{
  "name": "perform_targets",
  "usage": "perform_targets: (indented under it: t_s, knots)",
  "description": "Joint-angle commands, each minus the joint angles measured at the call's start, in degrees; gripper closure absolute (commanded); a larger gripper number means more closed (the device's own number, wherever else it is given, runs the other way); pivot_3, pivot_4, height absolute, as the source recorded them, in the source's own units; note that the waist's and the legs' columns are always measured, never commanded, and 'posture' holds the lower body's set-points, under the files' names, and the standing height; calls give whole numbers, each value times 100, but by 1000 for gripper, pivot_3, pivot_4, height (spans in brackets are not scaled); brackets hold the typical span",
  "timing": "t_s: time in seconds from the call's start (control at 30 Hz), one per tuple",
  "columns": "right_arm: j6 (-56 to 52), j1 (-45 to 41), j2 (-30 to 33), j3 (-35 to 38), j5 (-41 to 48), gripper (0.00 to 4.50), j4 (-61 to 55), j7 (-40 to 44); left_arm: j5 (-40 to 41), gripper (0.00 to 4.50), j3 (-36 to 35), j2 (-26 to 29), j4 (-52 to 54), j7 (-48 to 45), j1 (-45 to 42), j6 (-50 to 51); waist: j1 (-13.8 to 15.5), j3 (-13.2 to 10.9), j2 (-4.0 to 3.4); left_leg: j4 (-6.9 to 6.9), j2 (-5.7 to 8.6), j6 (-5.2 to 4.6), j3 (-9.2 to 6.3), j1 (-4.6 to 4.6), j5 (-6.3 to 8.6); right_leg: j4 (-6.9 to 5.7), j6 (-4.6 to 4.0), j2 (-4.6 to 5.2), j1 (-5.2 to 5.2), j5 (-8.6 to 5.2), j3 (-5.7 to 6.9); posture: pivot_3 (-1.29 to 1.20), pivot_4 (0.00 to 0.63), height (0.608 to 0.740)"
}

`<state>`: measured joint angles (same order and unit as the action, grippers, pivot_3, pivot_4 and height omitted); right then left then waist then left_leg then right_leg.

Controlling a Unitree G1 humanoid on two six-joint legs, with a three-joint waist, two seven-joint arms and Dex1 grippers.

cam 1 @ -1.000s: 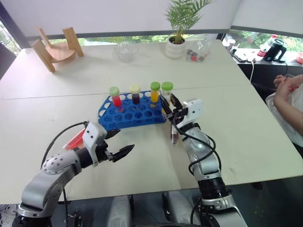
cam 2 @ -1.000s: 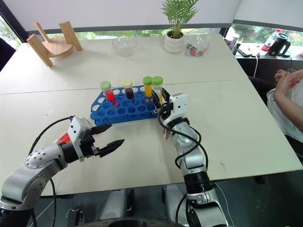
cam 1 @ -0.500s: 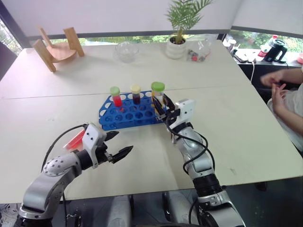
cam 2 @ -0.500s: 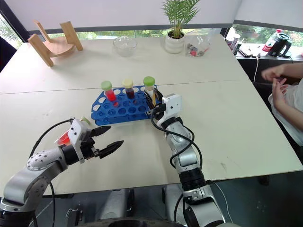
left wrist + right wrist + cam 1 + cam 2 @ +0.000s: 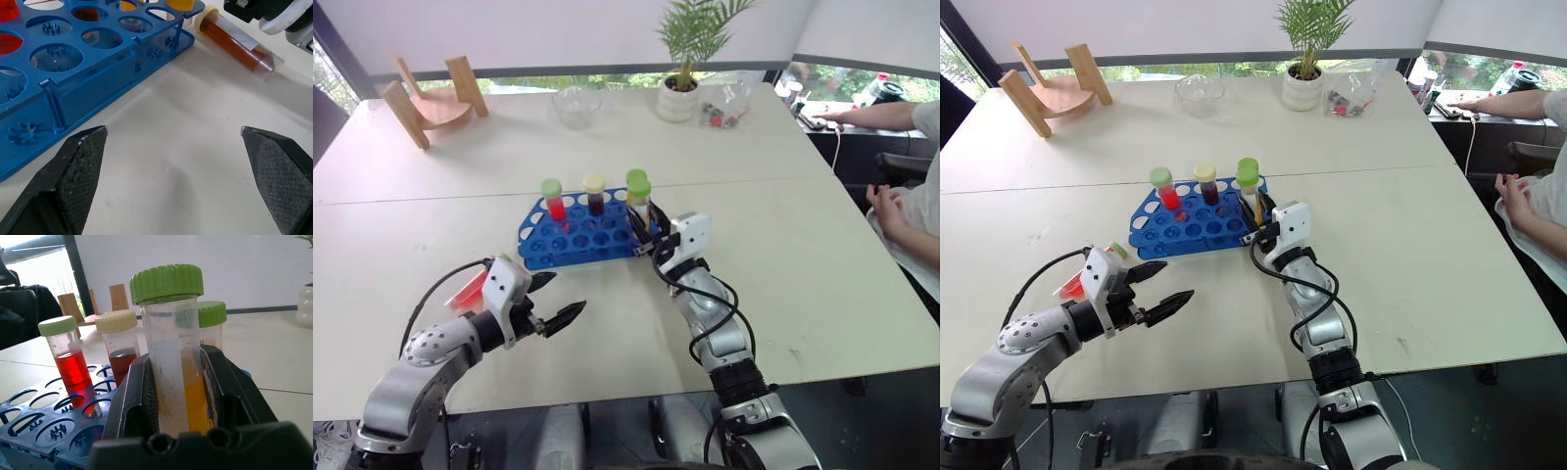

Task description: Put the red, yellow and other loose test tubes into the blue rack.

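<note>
A: Starting on the left, what is there to count?

B: The left end effector (image 5: pixel 557 299) hovers empty over the tabletop (image 5: pixel 803 235), jaws spread wide. Just behind its wrist lies a red loose tube (image 5: pixel 468 290), not yet racked.

A: And the blue rack (image 5: pixel 582 235)?

B: Three tubes stand in it: a red one with a green cap (image 5: pixel 552 201), a dark one with a cream cap (image 5: pixel 594 195), and an orange-yellow one with a green cap (image 5: pixel 211 330) at the right end.

A: The right arm?

B: The right end effector (image 5: pixel 171 396) is clamped on a pale green-capped tube (image 5: pixel 168 347), upright at the rack's right end. Whether its foot has entered a hole, I cannot tell.

A: Anything further right?

B: An amber tube (image 5: pixel 239 45) lies flat on the tabletop just beside the rack's corner. So I judge three in, one being placed, two left.
</note>
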<state>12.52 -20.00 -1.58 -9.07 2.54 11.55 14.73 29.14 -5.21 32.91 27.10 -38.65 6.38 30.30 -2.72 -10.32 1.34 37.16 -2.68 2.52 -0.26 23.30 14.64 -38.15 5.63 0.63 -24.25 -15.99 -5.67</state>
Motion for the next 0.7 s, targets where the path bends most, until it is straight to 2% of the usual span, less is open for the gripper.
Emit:
perform_targets:
  t_s: [0.03,0.17,0.2,0.37,0.47,0.5,0.57,0.63,0.7]
  knots:
    - [-20,175,-95,-101,-57,2211,-265,-73,-19,0,23,-40,60,-28,27,-130,0,0,0,0,0,0,0,0,0,0,0,0,0,0,0,0,150,740]
    - [-341,375,90,-136,-59,178,-845,12,-3,0,11,-56,76,-29,22,-101,2,-1,-1,-3,0,0,0,1,0,0,-1,0,-2,0,0,0,150,740]
    - [-540,392,165,-86,2,31,-1054,46,3,0,3,-48,72,-37,16,-95,2,-1,-1,-2,0,0,-1,1,0,0,-1,0,-2,0,0,0,150,740]
    - [-2547,395,1288,429,720,31,-3086,660,230,0,-182,265,106,-368,-106,76,43,-1,-1,3,4,0,-4,5,0,1,-1,3,-2,-1,1,0,150,740]
    - [-4878,204,2740,745,1410,31,-3904,1401,330,0,-305,747,65,-826,-278,106,33,-1,-1,3,4,0,-4,5,0,2,-12,3,-1,-7,1,0,150,740]
    - [-5486,87,3255,754,1584,31,-4057,1667,352,0,-330,906,-1,-977,-363,111,26,-2,-2,2,4,-1,-4,3,0,3,-19,3,0,-11,1,0,150,740]
    - [-6059,-62,3756,756,1806,31,-4197,1883,373,0,-317,1035,-65,-1090,-456,128,14,-3,-3,2,3,-1,-2,1,0,3,-23,2,1,-13,1,0,150,740]
    - [-7481,-642,4648,476,2296,31,-4189,2480,213,0,-210,1245,-380,-1346,-846,-11,-4,-12,-15,2,-1,-5,0,-3,2,2,-24,-4,0,-14,0,0,150,740]
    - [-8812,-1290,4998,285,2683,31,-3962,2696,112,0,-106,1331,-582,-1504,-1153,-94,-6,-13,-16,-1,-1,-7,1,3,1,3,-25,-6,-10,-13,-1,0,150,740]
